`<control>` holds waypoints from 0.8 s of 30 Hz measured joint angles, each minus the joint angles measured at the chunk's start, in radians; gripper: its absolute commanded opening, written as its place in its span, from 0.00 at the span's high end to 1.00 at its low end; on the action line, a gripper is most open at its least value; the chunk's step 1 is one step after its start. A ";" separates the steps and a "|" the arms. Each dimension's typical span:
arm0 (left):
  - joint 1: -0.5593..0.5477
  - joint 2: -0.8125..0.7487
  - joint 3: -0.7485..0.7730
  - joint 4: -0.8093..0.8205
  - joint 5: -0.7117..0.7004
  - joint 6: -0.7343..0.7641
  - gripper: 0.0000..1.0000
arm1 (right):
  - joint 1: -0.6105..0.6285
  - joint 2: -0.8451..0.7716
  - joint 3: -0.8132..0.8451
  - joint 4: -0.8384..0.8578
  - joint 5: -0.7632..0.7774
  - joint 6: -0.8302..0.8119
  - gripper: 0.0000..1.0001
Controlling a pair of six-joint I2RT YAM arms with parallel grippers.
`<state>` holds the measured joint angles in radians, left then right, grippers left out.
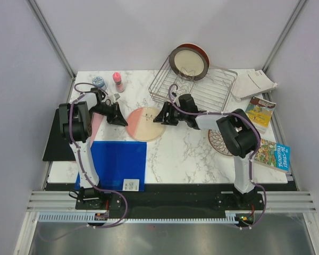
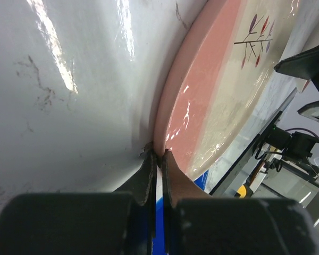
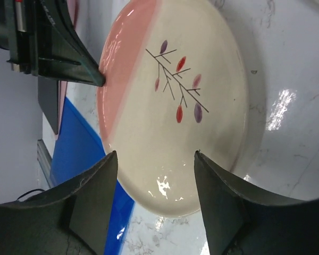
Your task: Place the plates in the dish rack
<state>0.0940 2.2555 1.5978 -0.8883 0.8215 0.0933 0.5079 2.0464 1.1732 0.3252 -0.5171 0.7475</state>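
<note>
On the marble table [image 1: 186,154] between pale grey walls [image 1: 149,32], the left gripper [image 2: 159,155] sits closed against the twig plate [image 3: 202,64]'s rim, the right gripper [image 3: 155,153] spread apart.

The left arm [image 1: 85,159] and right arm [image 1: 243,170] are each showing white tubular links between bulky black joint housings. Thin purple cables [image 1: 218,113] are looping along both, running from black bases [image 1: 95,197] at the near edge. The left claw [image 2: 158,156] and right claw [image 3: 155,154] are showing matte black, wedge-shaped fingers tapering to points.
</note>
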 measured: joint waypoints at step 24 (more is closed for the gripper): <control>-0.005 0.010 0.012 -0.026 0.005 0.002 0.98 | 0.095 -0.024 0.063 -0.257 0.375 -0.133 0.36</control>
<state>0.0895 2.2650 1.6100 -0.9138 0.8265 0.0948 0.6033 2.0224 1.2358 0.0681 -0.1421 0.6147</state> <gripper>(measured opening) 0.044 0.644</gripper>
